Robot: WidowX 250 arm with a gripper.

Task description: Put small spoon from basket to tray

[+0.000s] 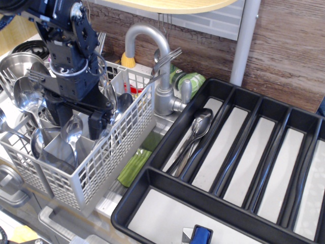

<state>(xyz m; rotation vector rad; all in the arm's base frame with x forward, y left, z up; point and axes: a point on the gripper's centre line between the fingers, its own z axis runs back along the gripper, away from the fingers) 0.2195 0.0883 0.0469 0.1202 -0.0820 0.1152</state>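
At the left of the frame the gripper hangs in the basket, jaws spread and empty, astride the small spoon standing bowl-up, left of the tray holding 2 spoons.

Basket: pale grey matt plastic lattice. Spoons inside: polished, mirror-bright steel. Tray: black glossy plastic, pale matt floors. Faucet: brushed metal. Wall, upper right: rough-grained wood. Gripper: matt black.
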